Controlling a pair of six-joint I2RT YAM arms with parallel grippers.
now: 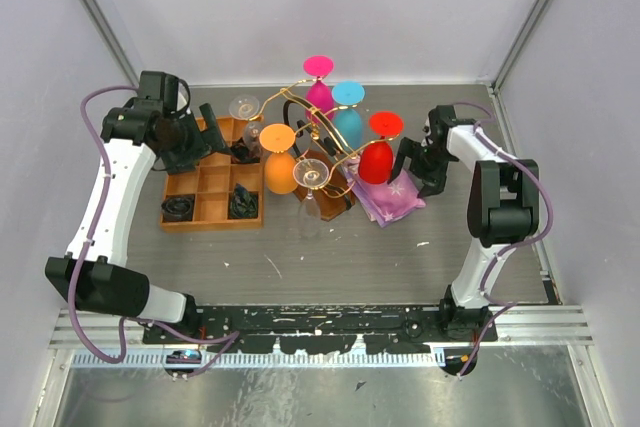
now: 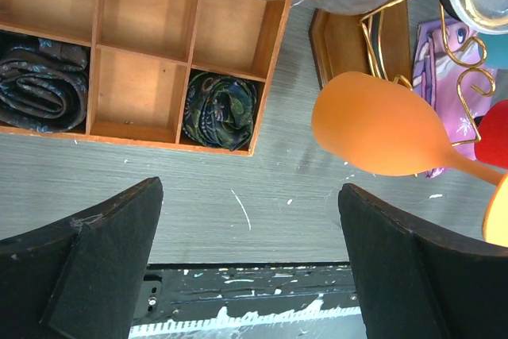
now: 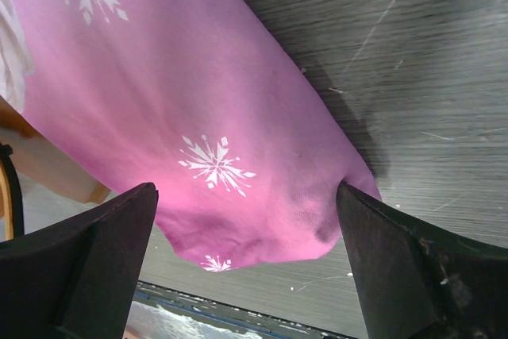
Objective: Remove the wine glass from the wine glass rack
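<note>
Rack [image 1: 335, 199] stands mid-table from above, orange glass [image 1: 280, 165] hung on its left; left gripper [image 1: 205, 139] lies left of it, right gripper [image 1: 412, 169] right. Left wrist: fingers [image 2: 87, 260] apart, orange glass [image 2: 381, 125] ahead on the rack; right wrist: fingers [image 3: 79, 252] apart over pink cloth [image 3: 206, 101].

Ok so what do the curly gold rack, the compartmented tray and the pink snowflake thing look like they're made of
The curly gold wire rack looks like thin bent metal wire, shiny gold, on a dark brown wooden base. The compartmented wooden tray shows wood grain, a smooth orange-brown finish. The pink snowflake-printed cloth seems soft matte fabric, creased and rounded as if stuffed.
</note>
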